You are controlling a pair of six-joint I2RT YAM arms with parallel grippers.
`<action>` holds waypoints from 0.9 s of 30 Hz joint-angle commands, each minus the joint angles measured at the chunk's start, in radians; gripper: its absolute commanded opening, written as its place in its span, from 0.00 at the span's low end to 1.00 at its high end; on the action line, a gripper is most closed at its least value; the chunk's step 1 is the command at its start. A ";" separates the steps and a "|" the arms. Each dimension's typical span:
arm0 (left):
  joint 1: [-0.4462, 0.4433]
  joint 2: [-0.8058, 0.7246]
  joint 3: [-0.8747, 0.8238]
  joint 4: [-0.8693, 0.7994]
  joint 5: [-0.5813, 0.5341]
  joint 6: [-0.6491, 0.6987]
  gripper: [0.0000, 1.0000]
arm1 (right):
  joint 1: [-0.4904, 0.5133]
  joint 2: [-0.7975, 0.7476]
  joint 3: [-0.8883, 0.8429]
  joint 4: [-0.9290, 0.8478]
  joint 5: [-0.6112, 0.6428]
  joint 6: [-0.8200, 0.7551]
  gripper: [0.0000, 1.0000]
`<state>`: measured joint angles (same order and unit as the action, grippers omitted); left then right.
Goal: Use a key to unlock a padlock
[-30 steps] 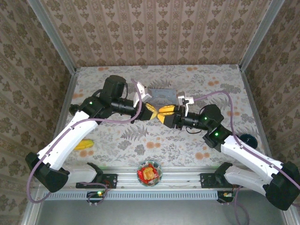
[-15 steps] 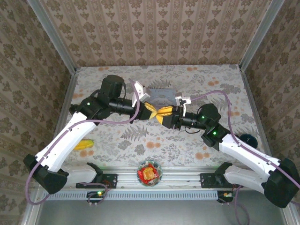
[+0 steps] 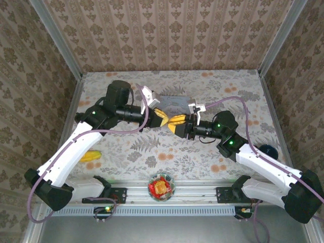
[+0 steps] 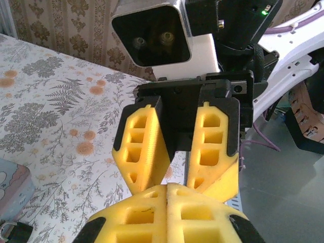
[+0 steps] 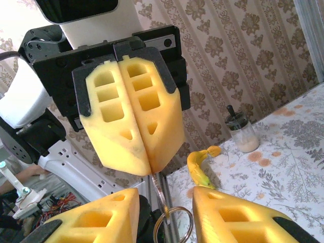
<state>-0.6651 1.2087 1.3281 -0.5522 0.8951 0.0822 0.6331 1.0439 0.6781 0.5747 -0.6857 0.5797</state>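
Key (image 5: 158, 195) pinched mid-air, padlock (image 4: 18, 233) cropped at frame edge.
The small black padlock sits in the left wrist view's lower-left corner, partly cut off, silvery shackle (image 4: 4, 232) toward the left edge, beside the pale tin (image 4: 12, 185). The left gripper (image 5: 150, 167) is clamped on the thin key, which hangs near-vertical, ring (image 5: 172, 218) lowest, between the right gripper (image 5: 166, 200)'s parted fingers (image 5: 238, 217).

Floral table (image 3: 152, 148) — pale tin (image 3: 174, 101), padlock (image 4: 16, 234) beside it, banana (image 3: 91, 156), black knob (image 3: 268, 150).
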 commanded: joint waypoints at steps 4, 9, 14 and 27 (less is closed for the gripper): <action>0.015 -0.030 -0.023 0.051 0.045 -0.040 0.00 | 0.005 -0.004 0.023 0.024 -0.016 -0.001 0.31; 0.019 -0.037 -0.027 0.056 0.050 -0.045 0.00 | 0.005 0.000 0.028 0.017 -0.021 -0.004 0.26; 0.022 -0.041 -0.032 0.064 0.061 -0.051 0.00 | 0.005 0.013 0.034 0.026 -0.031 0.001 0.18; 0.033 -0.052 -0.060 0.106 0.083 -0.086 0.00 | 0.004 0.013 0.028 0.068 -0.026 0.019 0.03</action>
<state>-0.6384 1.1755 1.2819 -0.4763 0.9371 0.0235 0.6331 1.0561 0.6838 0.5972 -0.7082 0.5926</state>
